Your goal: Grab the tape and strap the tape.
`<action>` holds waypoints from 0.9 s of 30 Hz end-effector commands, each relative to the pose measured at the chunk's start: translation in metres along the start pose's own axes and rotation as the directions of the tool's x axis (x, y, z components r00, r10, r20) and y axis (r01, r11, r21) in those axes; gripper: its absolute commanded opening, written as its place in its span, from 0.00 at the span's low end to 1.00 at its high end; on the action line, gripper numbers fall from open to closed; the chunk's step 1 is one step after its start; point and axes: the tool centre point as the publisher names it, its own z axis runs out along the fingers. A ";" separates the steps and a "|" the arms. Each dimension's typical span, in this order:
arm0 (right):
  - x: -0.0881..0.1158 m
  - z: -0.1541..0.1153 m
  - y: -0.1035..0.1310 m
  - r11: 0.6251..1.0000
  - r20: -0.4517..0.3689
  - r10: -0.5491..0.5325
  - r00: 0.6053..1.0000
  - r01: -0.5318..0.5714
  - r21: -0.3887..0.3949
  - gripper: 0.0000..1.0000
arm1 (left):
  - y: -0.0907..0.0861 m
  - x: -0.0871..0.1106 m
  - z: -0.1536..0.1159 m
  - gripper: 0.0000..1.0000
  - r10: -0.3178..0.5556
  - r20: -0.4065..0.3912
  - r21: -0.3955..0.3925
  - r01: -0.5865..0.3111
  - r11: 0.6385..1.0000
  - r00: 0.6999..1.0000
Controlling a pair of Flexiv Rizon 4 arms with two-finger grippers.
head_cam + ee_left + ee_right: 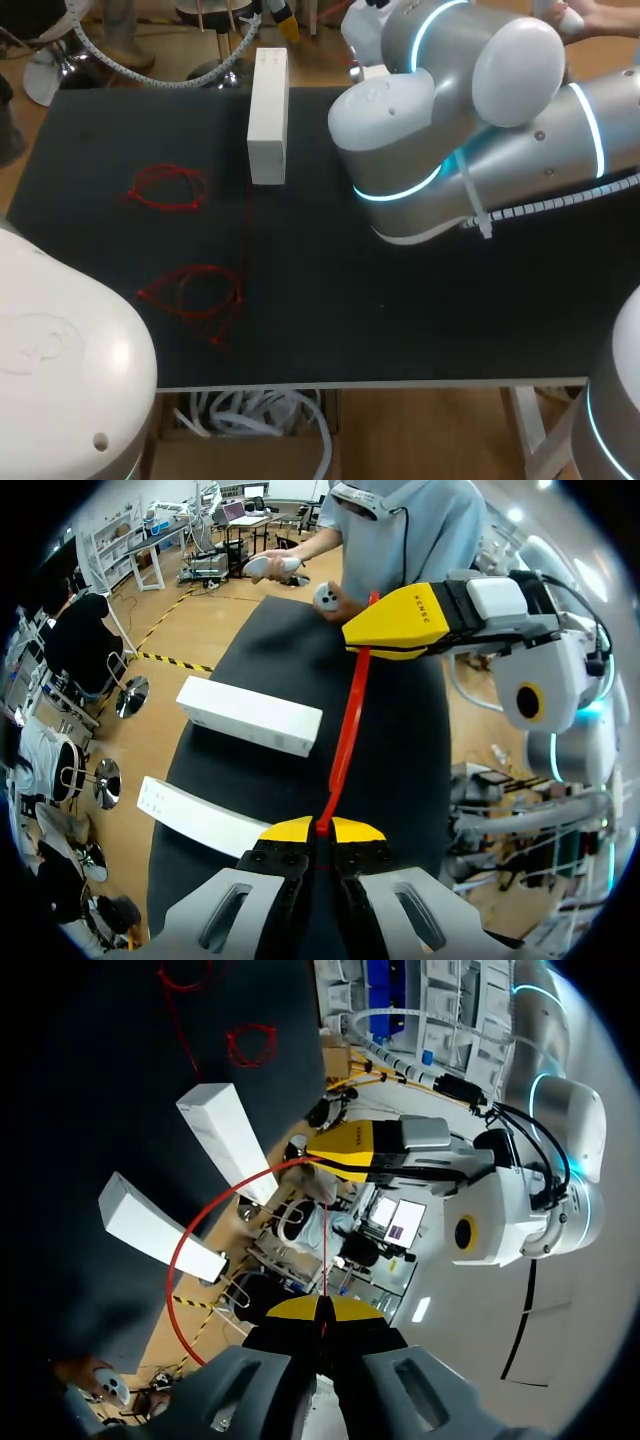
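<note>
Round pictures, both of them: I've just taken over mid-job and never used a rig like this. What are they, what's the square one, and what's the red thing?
You are driving two robot arms at a black table. The head view looks down from above and behind; the big pale arm there is the right arm. Each round picture comes from a camera on one wrist, looking along that arm's yellow-tipped fingers. In the left wrist view the left gripper is shut on the red tape. In the right wrist view the right gripper pinches the same tape, so it spans between them. On the table lie a white box, a second white box, a far red loop and a near red loop.
</note>
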 end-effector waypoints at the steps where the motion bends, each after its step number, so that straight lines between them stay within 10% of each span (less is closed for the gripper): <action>1: -0.001 0.000 0.002 1.000 -0.008 -0.005 1.000 0.005 -0.001 0.00 | -0.001 0.000 0.000 0.00 -0.001 -0.001 -0.004 0.001 1.000 1.000; 27: -0.003 0.007 0.020 1.000 -0.021 -0.010 1.000 0.010 0.005 0.00 | -0.001 0.000 0.000 0.00 -0.001 -0.001 -0.004 0.001 1.000 1.000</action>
